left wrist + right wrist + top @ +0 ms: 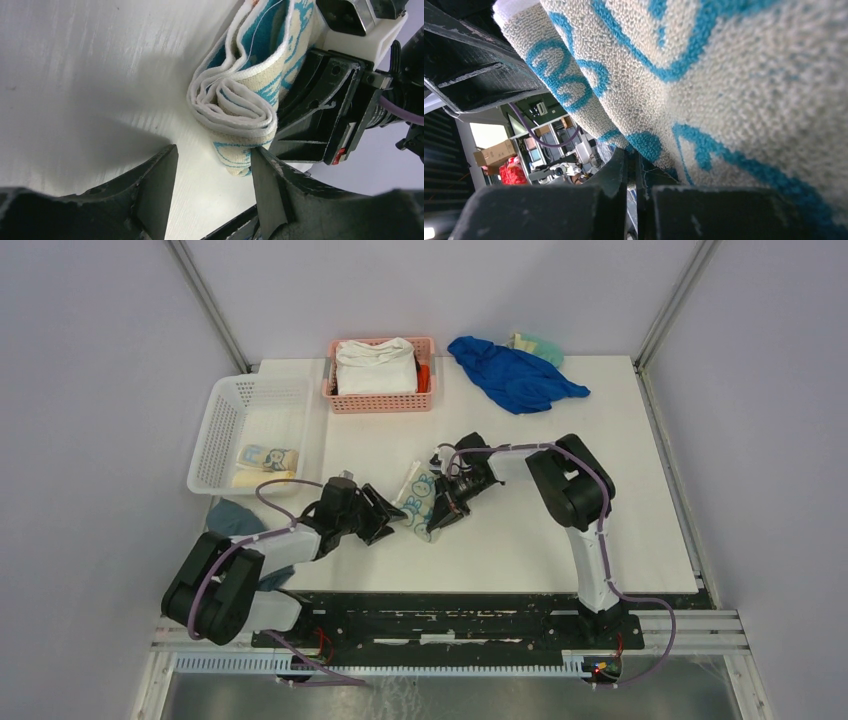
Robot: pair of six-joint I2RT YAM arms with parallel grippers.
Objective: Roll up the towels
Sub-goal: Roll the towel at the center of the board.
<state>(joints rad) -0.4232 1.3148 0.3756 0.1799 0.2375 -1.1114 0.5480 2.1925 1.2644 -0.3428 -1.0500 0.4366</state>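
Note:
A pale towel with blue cartoon print (419,500) lies partly rolled on the white table between my two grippers. In the left wrist view its coiled end (240,107) faces the camera. My left gripper (215,175) is open just in front of that end, and its right finger (272,185) touches the roll's lower edge. My right gripper (446,508) presses against the towel's far side. In the right wrist view the towel (724,75) fills the right of the frame, and the right gripper (631,167) is shut on a thin edge of it. Two rolled towels, one printed (266,457) and one yellow (262,478), lie in the white basket.
The white basket (222,425) stands at the left. A pink basket (382,400) with a thick white folded cloth (375,365) is at the back. A blue cloth (515,375) lies at the back right, and a dark grey-blue cloth (235,518) by the left arm.

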